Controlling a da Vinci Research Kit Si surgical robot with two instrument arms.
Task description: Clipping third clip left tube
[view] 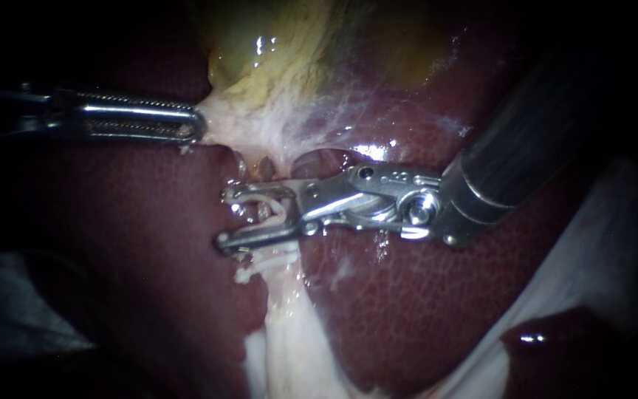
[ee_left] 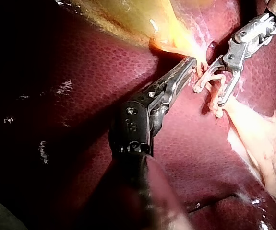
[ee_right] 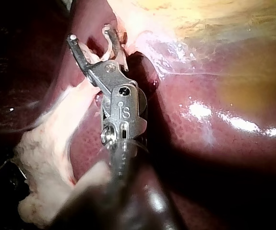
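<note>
The hand of my left instrument [view: 195, 125] grips pale tissue [view: 224, 118] beside the gallbladder [view: 275, 44], apparently tensioning the tube [view: 278, 260] that my right instrument [view: 224, 219] straddles, hand wide open.

No legible label, brand or number on liver [view: 407, 295] or gallbladder [view: 282, 44]. Small stamped marks on my left instrument [ee_left: 191, 62] and right instrument [ee_right: 91, 34] only.

A thin, pale tube [view: 273, 214] runs from the gallbladder [view: 275, 52] down across liver [view: 149, 244].
</note>
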